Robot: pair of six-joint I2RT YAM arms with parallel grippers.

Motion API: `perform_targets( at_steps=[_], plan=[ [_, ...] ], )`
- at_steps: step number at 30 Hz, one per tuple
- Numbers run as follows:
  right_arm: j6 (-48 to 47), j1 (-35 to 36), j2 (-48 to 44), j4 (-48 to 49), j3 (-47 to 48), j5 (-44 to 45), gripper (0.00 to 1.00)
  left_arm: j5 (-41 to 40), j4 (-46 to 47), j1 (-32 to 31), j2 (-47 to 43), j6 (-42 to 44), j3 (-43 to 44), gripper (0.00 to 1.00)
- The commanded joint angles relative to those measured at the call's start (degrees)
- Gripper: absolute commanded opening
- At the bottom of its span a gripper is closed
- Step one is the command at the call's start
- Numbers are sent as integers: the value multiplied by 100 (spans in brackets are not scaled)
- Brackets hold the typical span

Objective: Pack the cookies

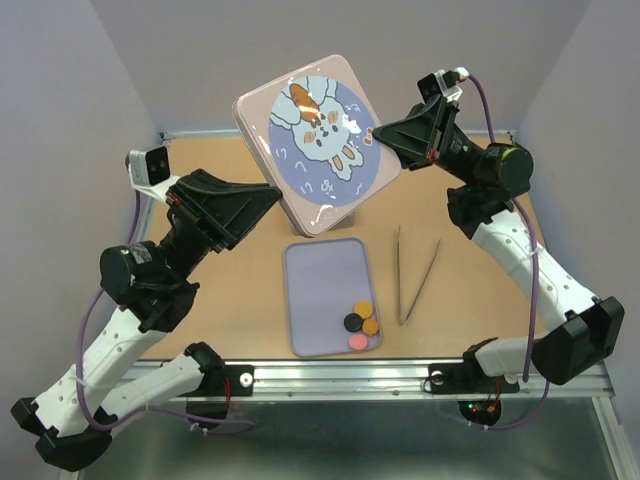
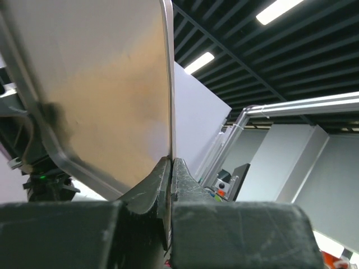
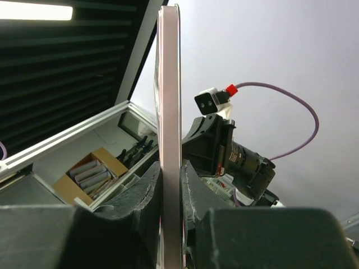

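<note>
Both arms hold the pink tin lid [image 1: 318, 140], printed with a white bunny on a blue circle, in the air above the table. My left gripper [image 1: 275, 197] is shut on the lid's lower left edge [image 2: 168, 84]. My right gripper [image 1: 378, 133] is shut on its right edge [image 3: 169, 112]. Below it the lavender tin base [image 1: 315, 285] lies open on the table. A few cookies [image 1: 361, 318] sit in its near right corner: orange-brown rounds, one black round and one pink.
A pair of long tweezers [image 1: 410, 275] lies on the wooden tabletop to the right of the tin base. The metal table rail [image 1: 350, 375] runs along the near edge between the arm bases.
</note>
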Motion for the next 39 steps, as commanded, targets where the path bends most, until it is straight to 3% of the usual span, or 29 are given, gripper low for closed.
perform_targets(
  at_steps=[1, 2, 6, 13, 28, 39],
  plan=[
    [-28, 41, -371, 536, 220, -57, 0, -655, -692, 146, -143, 142, -235, 4],
    [-37, 41, -406, 545, 150, -22, 0, -787, -849, 172, -213, 107, -314, 7],
    [-116, 41, -459, 536, 53, 31, 1, -1024, -1325, 190, -363, 141, -376, 36],
    [-186, 41, -538, 527, -237, 268, 0, -1333, -2476, 207, -486, 335, -156, 52],
    [-345, -256, -486, 247, -809, 637, 0, -1983, -3786, 198, -1145, 467, -261, 62],
    [-626, -741, 6, -369, -1775, 1436, 0, -3300, -5455, 207, -1033, 985, 353, 70]
  ],
)
